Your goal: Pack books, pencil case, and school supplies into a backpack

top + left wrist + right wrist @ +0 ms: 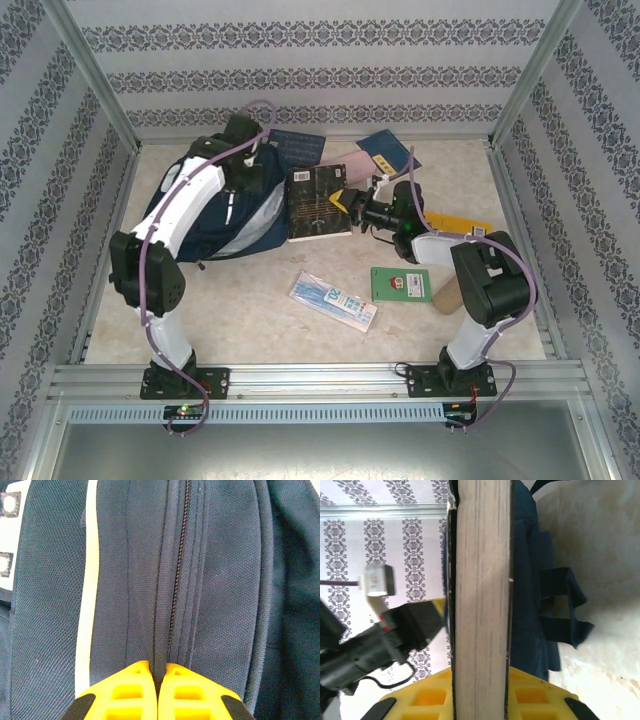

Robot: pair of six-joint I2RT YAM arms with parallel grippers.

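Your left claw (158,672) was closed tight, pressed against the backpack (220,580) right beside its zipper (180,555); whether any fabric was pinched I could not tell. Your right claw (481,677) was clamped on the black book (480,580) by one edge, pages facing its camera, and the backpack lay just beyond the book from that claw

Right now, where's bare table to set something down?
Bare: near-left table, bordered by backpack, supplies packet and front rail. Crowded: back and right, around black book, green book, yellow-orange book.
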